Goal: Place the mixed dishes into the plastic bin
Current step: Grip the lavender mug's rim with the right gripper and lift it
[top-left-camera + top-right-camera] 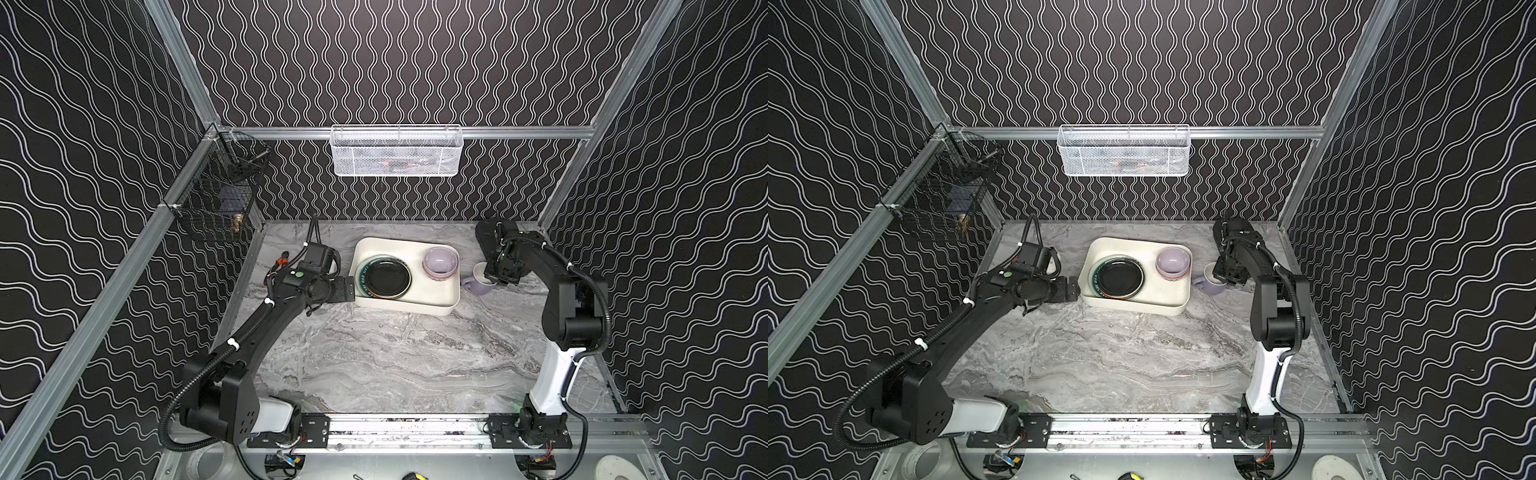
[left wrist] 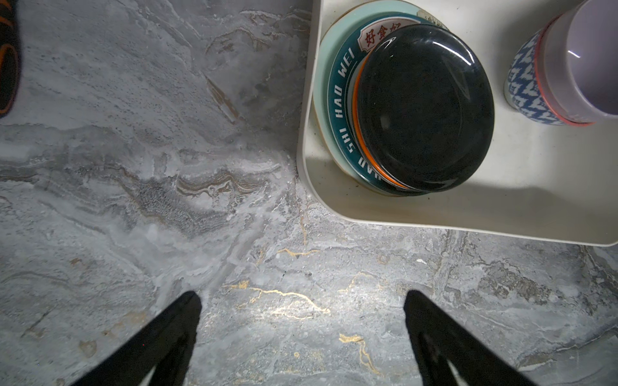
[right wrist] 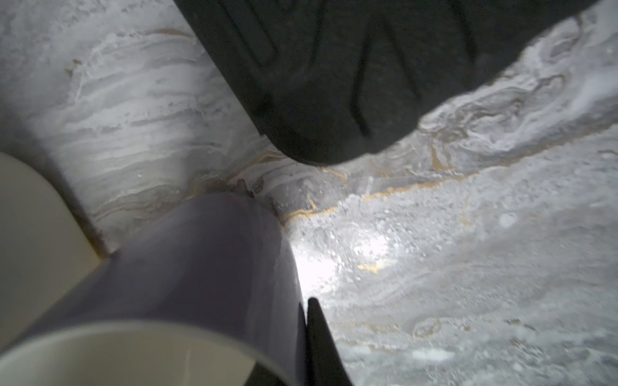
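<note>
The lavender mug (image 1: 478, 283) stands upright on the marble table (image 1: 374, 365), outside the plastic bin (image 1: 415, 308) and just beside its right end wall, with its handle on the side nearest the bin. The right gripper (image 1: 495, 279) sits at the rim on the far side. In the right wrist view one finger (image 3: 317, 334) lies flat against the outer wall and the other seems to be inside the cup, so we read the jaws as pinching the wall, though the inner finger hardly shows. We judge the mug to be glazed ceramic: stiff, weighty for its size, slick and easy to chip. Held by one point of the rim it may tilt or slip, so a firm pinch and a slow lift suit it. The bin wall must be cleared first. Just inside it stands the lavender bowl (image 1: 440, 257) nested in a patterned bowl (image 1: 435, 277), and at the other end a stack of plates topped by the black plate (image 1: 385, 275). Bare floor lies between them and in front. The black hard case (image 3: 334, 83) lies close behind the mug. The left gripper (image 2: 302, 295), jaws spread wide and empty, hangs over the table beside the bin's left end, out of the way.
</note>
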